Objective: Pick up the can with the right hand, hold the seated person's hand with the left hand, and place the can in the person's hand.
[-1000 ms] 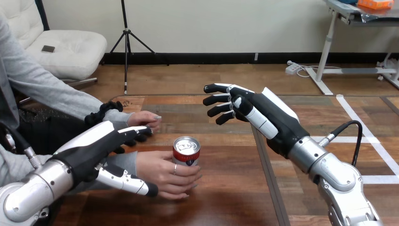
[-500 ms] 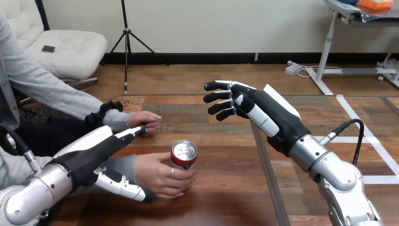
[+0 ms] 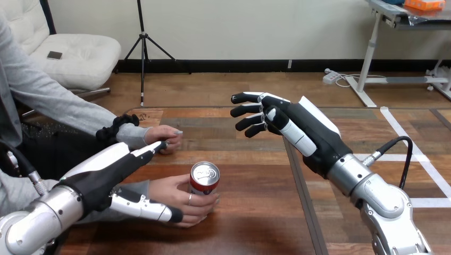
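The red can (image 3: 205, 179) stands on the wooden table (image 3: 255, 175). The person's hand (image 3: 178, 197) is wrapped around it. The robot's left hand (image 3: 109, 171) is at 9 o'clock from the can, with fingers straight over the person's wrist (image 3: 139, 187) and its thumb below. The right hand (image 3: 298, 127) floats at 2 o'clock, fingers loose, holding nothing.

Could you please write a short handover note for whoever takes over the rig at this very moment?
Right hand: open, empty, raised above the table, apart from the can.
Left hand: open, fingers straight, thumb lying along the near side of the person's near hand; no grip visible.
Can: upright, held by the person's near hand.
Done: the can is in the person's near hand.
Left: probably just withdrawing both hands.
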You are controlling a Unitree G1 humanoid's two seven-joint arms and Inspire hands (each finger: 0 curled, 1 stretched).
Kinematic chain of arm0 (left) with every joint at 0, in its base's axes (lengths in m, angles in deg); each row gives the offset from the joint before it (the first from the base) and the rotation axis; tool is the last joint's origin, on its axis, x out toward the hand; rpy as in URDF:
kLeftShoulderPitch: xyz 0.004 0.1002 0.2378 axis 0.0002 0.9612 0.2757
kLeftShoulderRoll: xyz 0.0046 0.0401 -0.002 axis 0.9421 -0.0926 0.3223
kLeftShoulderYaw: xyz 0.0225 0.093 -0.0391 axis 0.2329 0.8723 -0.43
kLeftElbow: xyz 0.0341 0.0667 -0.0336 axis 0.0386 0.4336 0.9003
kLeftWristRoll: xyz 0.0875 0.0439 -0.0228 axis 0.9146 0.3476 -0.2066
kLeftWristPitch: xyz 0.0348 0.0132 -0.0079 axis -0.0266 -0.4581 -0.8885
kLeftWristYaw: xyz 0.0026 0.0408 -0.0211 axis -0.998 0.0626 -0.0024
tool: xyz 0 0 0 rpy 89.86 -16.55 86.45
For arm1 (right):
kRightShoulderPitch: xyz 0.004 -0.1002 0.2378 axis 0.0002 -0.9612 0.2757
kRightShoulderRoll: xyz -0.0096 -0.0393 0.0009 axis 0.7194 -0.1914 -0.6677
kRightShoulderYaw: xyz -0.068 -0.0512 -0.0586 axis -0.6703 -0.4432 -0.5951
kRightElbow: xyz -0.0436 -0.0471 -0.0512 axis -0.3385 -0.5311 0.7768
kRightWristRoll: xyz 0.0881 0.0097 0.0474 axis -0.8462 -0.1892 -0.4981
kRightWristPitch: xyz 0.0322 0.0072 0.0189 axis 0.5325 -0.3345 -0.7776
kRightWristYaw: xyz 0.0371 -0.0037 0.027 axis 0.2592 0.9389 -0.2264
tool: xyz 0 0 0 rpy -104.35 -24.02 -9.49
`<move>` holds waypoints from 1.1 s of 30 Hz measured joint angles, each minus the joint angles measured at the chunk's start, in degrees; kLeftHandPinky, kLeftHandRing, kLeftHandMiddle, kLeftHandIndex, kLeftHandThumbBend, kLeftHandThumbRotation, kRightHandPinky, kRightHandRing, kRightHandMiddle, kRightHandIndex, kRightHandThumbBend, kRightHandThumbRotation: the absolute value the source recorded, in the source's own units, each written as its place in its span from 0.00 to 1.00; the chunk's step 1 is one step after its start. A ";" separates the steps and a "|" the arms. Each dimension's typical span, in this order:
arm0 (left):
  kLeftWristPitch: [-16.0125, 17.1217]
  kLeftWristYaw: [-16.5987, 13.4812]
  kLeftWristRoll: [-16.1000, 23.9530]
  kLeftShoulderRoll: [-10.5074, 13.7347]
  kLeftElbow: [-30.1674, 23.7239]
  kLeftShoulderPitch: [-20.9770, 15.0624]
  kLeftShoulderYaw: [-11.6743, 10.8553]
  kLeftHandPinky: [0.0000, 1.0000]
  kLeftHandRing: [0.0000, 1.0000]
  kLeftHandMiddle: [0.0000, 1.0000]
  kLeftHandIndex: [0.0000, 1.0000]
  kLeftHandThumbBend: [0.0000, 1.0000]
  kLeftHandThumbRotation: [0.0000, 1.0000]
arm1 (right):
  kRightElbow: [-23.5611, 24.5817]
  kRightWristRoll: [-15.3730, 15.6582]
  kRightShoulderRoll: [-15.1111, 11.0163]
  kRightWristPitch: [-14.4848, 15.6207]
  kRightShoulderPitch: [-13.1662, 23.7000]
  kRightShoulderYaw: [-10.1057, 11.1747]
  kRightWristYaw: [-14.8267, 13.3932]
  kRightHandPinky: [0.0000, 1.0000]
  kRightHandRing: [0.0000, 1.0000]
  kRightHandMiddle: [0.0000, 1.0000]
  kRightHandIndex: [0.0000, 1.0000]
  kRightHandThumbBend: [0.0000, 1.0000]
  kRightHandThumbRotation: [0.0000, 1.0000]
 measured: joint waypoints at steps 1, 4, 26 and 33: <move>0.52 -0.34 0.01 0.00 0.02 0.11 0.00 0.96 1.00 0.99 0.98 0.98 0.71 | 0.09 0.00 0.01 0.00 -0.08 -0.01 0.00 0.66 0.69 0.76 0.80 1.00 1.00; 2.45 -1.77 -0.04 -0.05 0.12 0.54 -0.06 0.91 0.99 0.97 0.96 0.93 0.79 | 0.31 -0.01 0.02 0.00 -0.34 -0.01 0.00 0.65 0.69 0.76 0.80 1.00 1.00; 18.83 -17.37 -8.62 -8.53 5.51 4.41 -4.15 0.61 0.79 0.85 0.86 0.60 0.80 | 3.53 -3.53 0.19 -0.57 -4.39 0.32 0.01 0.66 0.73 0.77 0.83 1.00 1.00; 26.26 -21.23 -11.52 -12.01 9.39 4.95 -4.91 0.61 0.79 0.85 0.85 0.57 0.85 | 4.23 -5.89 1.25 -1.36 -6.73 0.99 0.01 0.69 0.77 0.78 0.85 1.00 1.00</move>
